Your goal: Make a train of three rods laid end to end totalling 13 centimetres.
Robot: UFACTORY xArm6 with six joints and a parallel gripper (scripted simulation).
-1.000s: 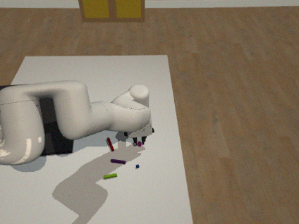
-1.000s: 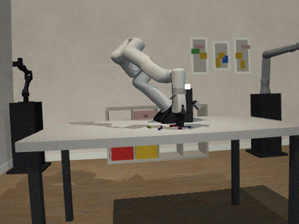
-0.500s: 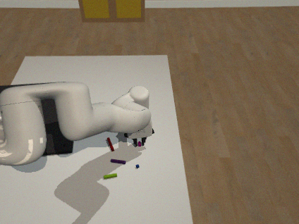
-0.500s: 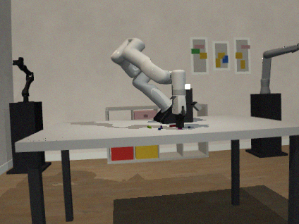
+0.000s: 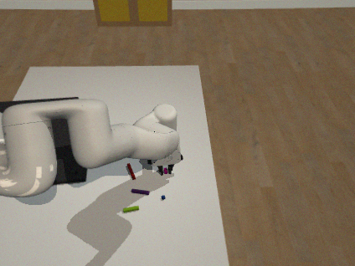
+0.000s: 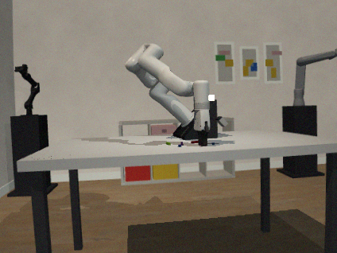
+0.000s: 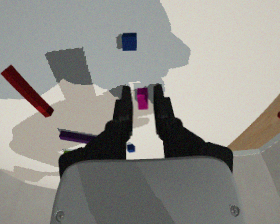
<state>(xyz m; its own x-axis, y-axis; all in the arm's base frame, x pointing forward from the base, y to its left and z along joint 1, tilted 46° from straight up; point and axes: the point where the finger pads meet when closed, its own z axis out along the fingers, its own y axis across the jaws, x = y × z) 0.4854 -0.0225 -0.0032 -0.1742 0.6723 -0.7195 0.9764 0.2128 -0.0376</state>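
My gripper [image 7: 142,96] stands low over the white table [image 5: 117,161], fingers pointing down, and also shows in the top view [image 5: 166,171]. A short magenta rod [image 7: 143,98] lies between the fingertips with a small gap on each side, so the fingers are narrow but not closed on it. A red rod [image 5: 131,171] lies to the left of the gripper. A purple rod [image 5: 140,191] and a lime rod [image 5: 131,209] lie nearer the front. One blue cube [image 5: 162,197] lies near the purple rod. Another blue cube [image 7: 129,41] lies beyond the fingertips in the wrist view.
The arm's black base [image 5: 63,149] sits at the table's left. The table's right edge [image 5: 211,170] is close to the gripper. A wooden cabinet [image 5: 131,2] stands far behind on the floor.
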